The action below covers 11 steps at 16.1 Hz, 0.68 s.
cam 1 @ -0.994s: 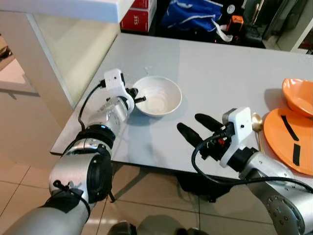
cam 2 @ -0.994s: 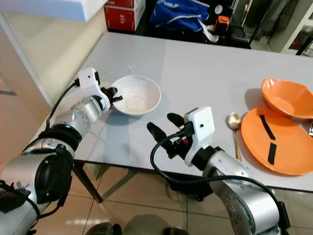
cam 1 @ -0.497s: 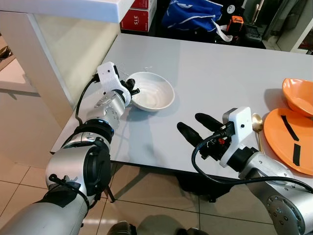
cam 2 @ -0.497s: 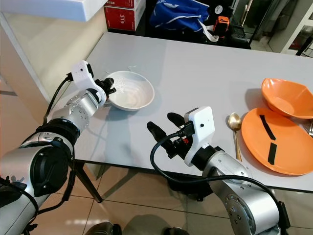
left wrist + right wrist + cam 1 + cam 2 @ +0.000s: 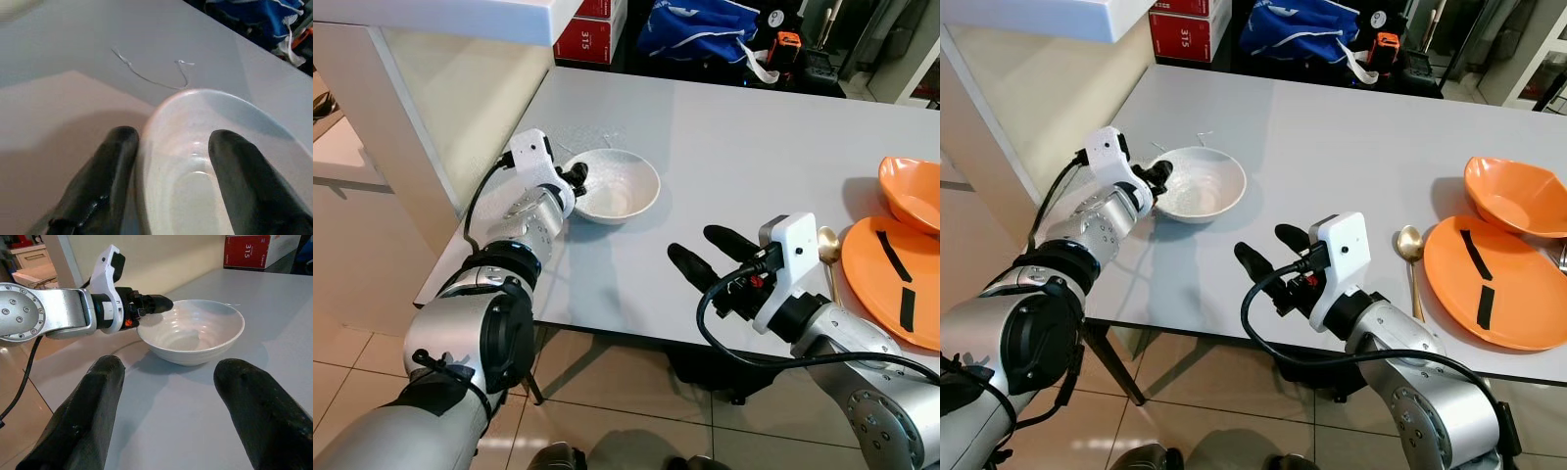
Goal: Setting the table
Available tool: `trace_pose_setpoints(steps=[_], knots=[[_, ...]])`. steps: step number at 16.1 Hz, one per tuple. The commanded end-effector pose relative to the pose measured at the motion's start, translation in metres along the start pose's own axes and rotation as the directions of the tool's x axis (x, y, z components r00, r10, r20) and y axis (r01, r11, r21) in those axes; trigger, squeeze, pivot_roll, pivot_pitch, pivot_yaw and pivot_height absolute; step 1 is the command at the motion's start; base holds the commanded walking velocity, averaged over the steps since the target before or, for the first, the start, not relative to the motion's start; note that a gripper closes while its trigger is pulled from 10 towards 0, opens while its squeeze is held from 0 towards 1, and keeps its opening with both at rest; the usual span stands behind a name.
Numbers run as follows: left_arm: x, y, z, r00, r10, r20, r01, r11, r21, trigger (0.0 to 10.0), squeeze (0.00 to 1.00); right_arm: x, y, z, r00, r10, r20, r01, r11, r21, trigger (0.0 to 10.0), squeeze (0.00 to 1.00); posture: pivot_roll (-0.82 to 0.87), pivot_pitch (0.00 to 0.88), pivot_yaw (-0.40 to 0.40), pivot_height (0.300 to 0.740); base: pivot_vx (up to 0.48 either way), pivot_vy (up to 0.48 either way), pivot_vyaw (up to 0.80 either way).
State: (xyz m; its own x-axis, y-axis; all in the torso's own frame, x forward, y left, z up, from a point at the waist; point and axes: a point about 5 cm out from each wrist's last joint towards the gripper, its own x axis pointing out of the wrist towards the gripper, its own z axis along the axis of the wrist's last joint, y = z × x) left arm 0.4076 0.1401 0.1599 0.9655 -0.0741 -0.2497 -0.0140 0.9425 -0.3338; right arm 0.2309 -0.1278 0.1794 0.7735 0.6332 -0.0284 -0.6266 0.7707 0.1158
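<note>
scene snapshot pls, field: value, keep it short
surface: grey table
left gripper: fingers straddle near rim of white ceramic bowl, one inside, one outside
right gripper: open, hovering over table's front edge, holding nothing
bowl position: table's left side
right side: gold spoon beside flat orange plate, orange bowl behind it
background: blue bag, red box

One white bowl [image 5: 620, 186] sits on the worktop [image 5: 744, 147] at about 10 o'clock. One orange bowl [image 5: 911, 193] and one orange plate [image 5: 891, 284] lie at 3 o'clock, and there is one gold spoon [image 5: 827, 245] just beside the plate. Two tools are counted: the left tool [image 5: 576, 179] and the right tool [image 5: 710, 255]. One red box [image 5: 590, 39] and one blue bag [image 5: 700, 27] sit at 12 o'clock.
</note>
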Motion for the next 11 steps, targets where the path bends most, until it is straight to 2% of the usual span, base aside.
trace_pose_setpoints(steps=[1,3,4,5,6,8,9,10,11], knots=[[-0.001,0.005,-0.004,1.000,0.022,-0.008,-0.022,0.999,0.048,10.0,1.00,0.000,-0.002,0.003,1.000,-0.005,0.002,0.005,1.000,0.001,10.0,0.00,-0.05,0.052,-0.027,0.740,0.000,0.000,0.00],[-0.001,0.006,-0.004,0.999,0.033,0.011,-0.034,0.991,0.132,10.0,1.00,0.000,-0.002,0.002,1.000,-0.008,-0.001,0.007,1.000,-0.005,10.0,0.00,-0.05,0.047,-0.027,0.740,0.000,0.000,0.00],[-0.001,0.005,-0.004,0.999,0.030,0.020,-0.033,0.988,0.152,10.0,0.43,0.001,-0.002,0.002,1.000,-0.010,0.001,0.010,1.000,-0.008,10.0,0.00,-0.05,0.047,-0.025,0.740,0.000,0.000,0.00],[-0.001,0.003,-0.001,0.999,0.012,0.051,-0.021,0.986,0.165,10.0,0.00,0.002,-0.003,0.002,1.000,-0.013,0.004,0.013,1.000,-0.008,10.0,0.00,-0.04,0.045,-0.025,0.740,0.000,0.000,0.00],[-0.001,-0.002,0.003,0.994,-0.013,0.113,-0.005,0.988,0.156,10.0,0.00,0.003,-0.004,0.002,1.000,-0.018,0.008,0.018,1.000,-0.009,10.0,0.00,-0.04,0.043,-0.023,0.740,0.000,0.000,0.00],[-0.003,-0.004,0.009,0.982,-0.029,0.188,-0.009,0.980,0.200,10.0,0.00,0.003,-0.004,0.003,1.000,-0.022,0.009,0.022,1.000,-0.012,10.0,0.00,-0.05,0.040,-0.016,0.740,0.000,0.000,0.00],[-0.005,-0.005,0.013,0.969,-0.059,0.239,-0.005,0.966,0.257,10.0,0.00,0.001,-0.004,0.003,0.999,-0.031,0.014,0.031,0.999,-0.018,10.0,0.00,-0.05,0.038,-0.012,0.740,0.000,0.000,0.00],[-0.008,-0.001,0.012,0.962,-0.102,0.252,0.022,0.953,0.302,10.0,0.00,-0.001,-0.005,0.004,0.998,-0.059,0.026,0.059,0.998,-0.024,10.0,0.00,-0.05,0.036,0.000,0.740,0.000,0.000,0.00],[-0.015,0.002,0.011,0.946,-0.146,0.291,0.029,0.928,0.373,10.0,0.00,-0.003,-0.008,0.004,0.993,-0.110,0.044,0.112,0.993,-0.025,10.0,0.00,-0.05,0.033,0.011,0.740,0.000,0.000,0.00]])
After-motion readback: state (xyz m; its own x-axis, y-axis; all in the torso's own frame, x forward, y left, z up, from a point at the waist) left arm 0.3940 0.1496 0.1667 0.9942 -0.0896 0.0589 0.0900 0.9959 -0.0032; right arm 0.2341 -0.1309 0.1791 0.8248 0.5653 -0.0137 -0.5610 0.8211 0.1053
